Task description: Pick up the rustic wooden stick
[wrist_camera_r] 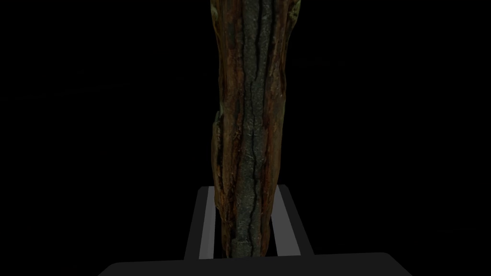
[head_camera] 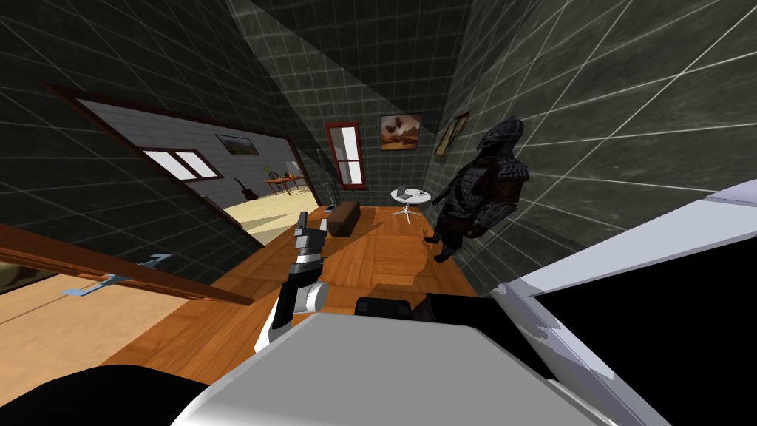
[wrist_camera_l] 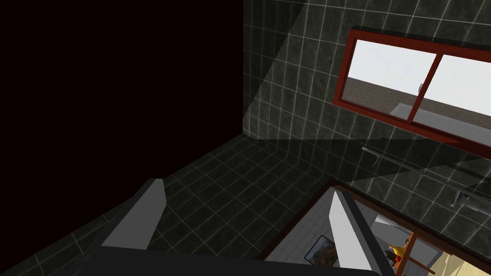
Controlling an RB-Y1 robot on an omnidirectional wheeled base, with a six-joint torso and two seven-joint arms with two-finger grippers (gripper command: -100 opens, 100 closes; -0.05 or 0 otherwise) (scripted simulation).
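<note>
The left tool (wrist_camera_l: 247, 189) hung ahead of the chest, over the brown wooden floor (head_camera: 384, 251). Its two light grey fingers stood wide apart and held nothing. The right tool (wrist_camera_r: 244, 188) had its fingers closed against both sides of the rough, dark brown wooden stick (wrist_camera_r: 249, 110) with cracked bark. The stick ran lengthwise out from between them, against a black area (wrist_camera_r: 96, 120).
</note>
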